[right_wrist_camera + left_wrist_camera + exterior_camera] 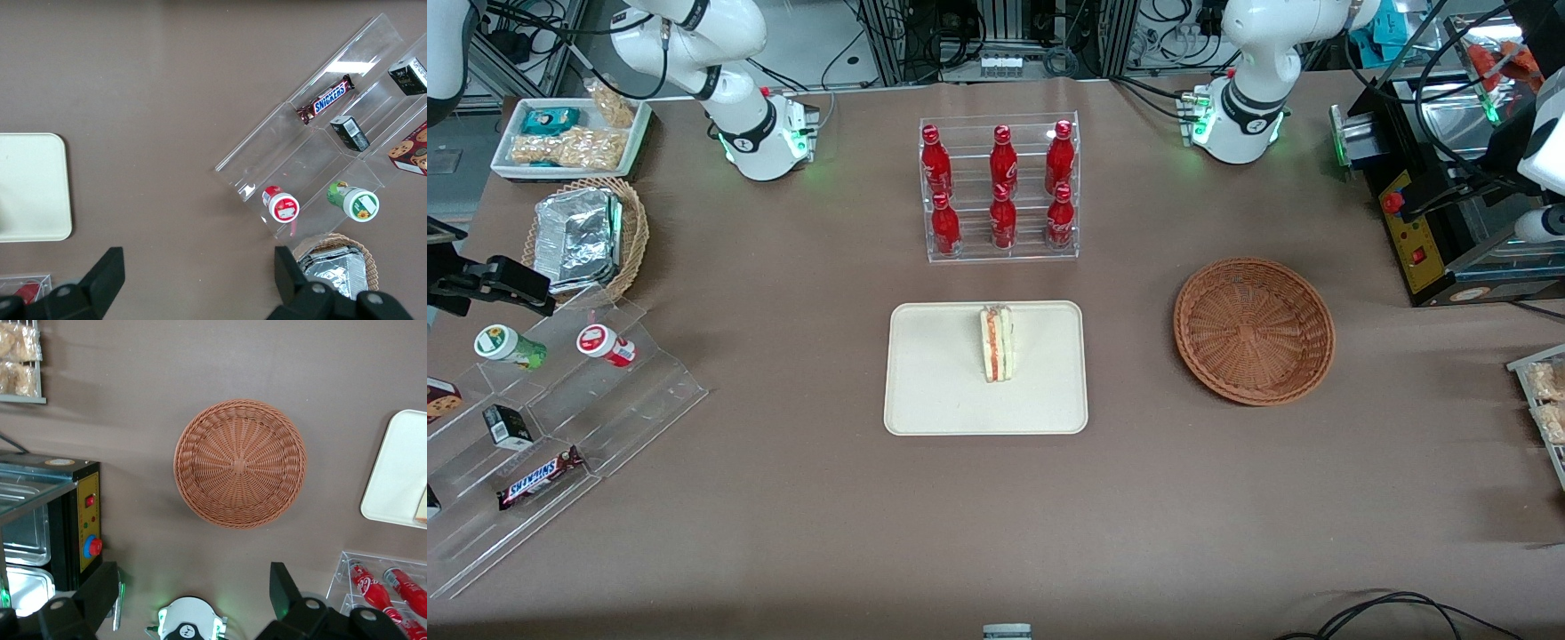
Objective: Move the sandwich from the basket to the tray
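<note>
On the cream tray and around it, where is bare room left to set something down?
The tray is bare on both sides of the upright sandwich, more toward the parked arm's end. Bare table lies between tray and empty basket. Crowded: the bottle rack. The gripper is open high off to the side of the basket.

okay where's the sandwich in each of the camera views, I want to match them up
Front view: the sandwich stands on its edge on the tray, beside the empty basket.
Left wrist view: only its corner shows, on the tray; the open gripper hangs high off to the side of the basket.
Right wrist view: not in it; bare tray corner only.
Shared landmark: the tray.
</note>
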{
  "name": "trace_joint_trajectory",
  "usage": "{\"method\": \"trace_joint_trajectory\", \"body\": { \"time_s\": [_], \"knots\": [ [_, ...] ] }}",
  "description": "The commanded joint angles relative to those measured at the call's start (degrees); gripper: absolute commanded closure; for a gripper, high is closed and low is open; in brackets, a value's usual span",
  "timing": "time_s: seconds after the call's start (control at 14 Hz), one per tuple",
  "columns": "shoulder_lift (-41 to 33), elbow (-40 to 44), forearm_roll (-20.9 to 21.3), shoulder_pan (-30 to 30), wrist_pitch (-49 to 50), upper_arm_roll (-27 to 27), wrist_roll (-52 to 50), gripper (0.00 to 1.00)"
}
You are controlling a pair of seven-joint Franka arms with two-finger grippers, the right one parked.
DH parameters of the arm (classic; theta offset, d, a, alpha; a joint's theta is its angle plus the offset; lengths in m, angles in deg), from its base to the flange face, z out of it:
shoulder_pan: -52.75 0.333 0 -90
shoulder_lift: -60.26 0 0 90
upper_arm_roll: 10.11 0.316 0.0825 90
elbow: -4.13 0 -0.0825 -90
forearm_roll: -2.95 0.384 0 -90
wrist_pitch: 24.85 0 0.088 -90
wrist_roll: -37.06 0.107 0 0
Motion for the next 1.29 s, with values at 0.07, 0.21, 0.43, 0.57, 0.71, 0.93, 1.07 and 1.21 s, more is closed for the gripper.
{"method": "trace_joint_trajectory", "body": {
  "time_s": [0.07,0.21,0.43,0.57,0.71,0.93,1.07,1.21],
  "knots": [
    [-0.4,-1.1,-1.1,3.0,-1.2,-0.3,5.9,0.00],
    [0.0,-0.7,-2.8,3.0,-1.2,-0.2,5.7,0.00],
    [0.7,-0.6,-3.1,2.8,-2.0,-0.4,5.6,0.00],
    [1.5,-0.6,-3.8,0.6,-4.1,-0.4,4.1,0.00],
    [2.9,-0.8,-5.9,0.0,-6.8,-0.4,3.8,0.00],
    [3.7,-0.8,-6.8,-1.6,-7.4,-0.1,3.4,0.00],
    [3.9,-0.6,-6.4,-2.1,-7.9,0.0,3.4,0.00],
    [4.1,-1.0,-6.0,-3.5,-8.8,1.0,3.4,0.00]
  ]
}}
